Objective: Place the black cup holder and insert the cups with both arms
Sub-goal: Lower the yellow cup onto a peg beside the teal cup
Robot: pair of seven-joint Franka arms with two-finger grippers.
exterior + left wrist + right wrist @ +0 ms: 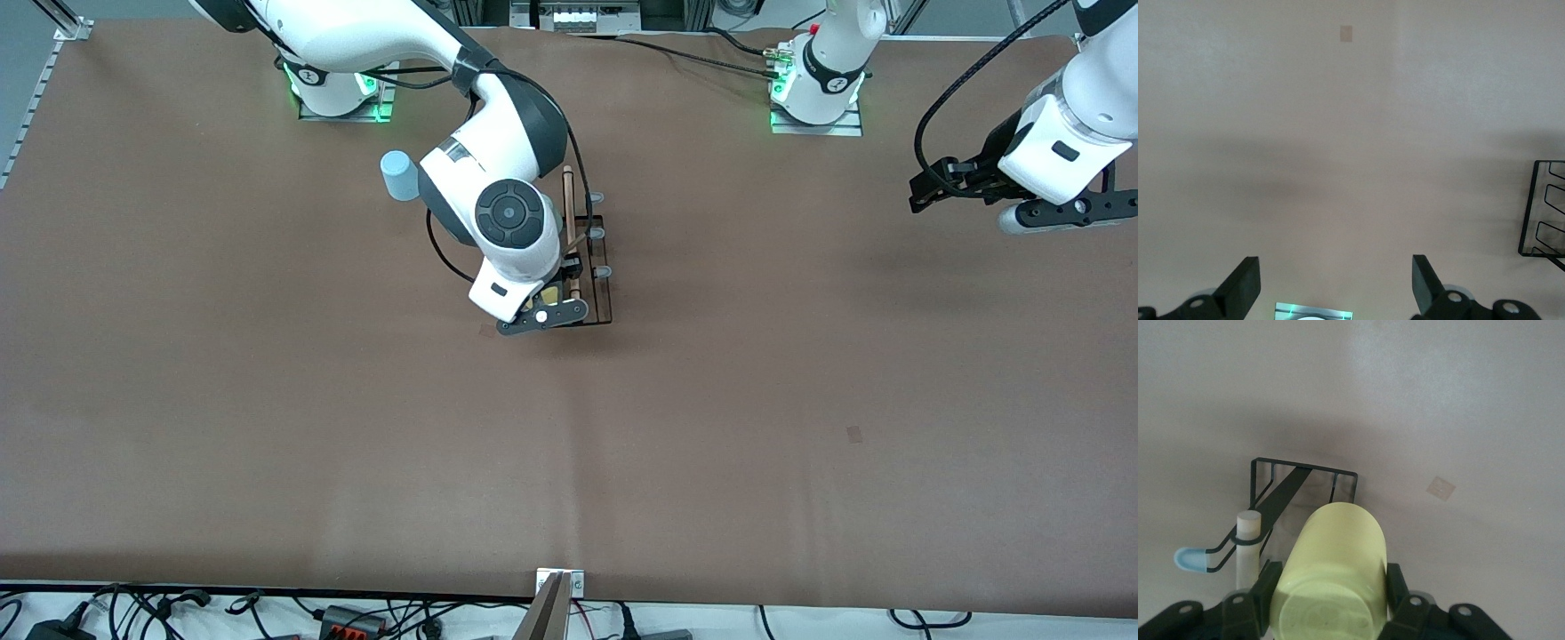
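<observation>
Inserting a cup is the step in hand: the right tool [1331,603], at centre frame in the front view, is clamped on the yellow cup [1331,573] just above the rack [589,267] on the desk [711,427]. Next it likely must seat the cup's mouth over a prong, then release. A blue cup [399,174] stands upper left of the rack. The left tool [1335,287] waits at upper right, jaws wide and empty.

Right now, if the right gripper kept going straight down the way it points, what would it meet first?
Probably the cup holder: the right gripper, shut on the yellow cup, is directly over it. How high it is stays unclear.
</observation>
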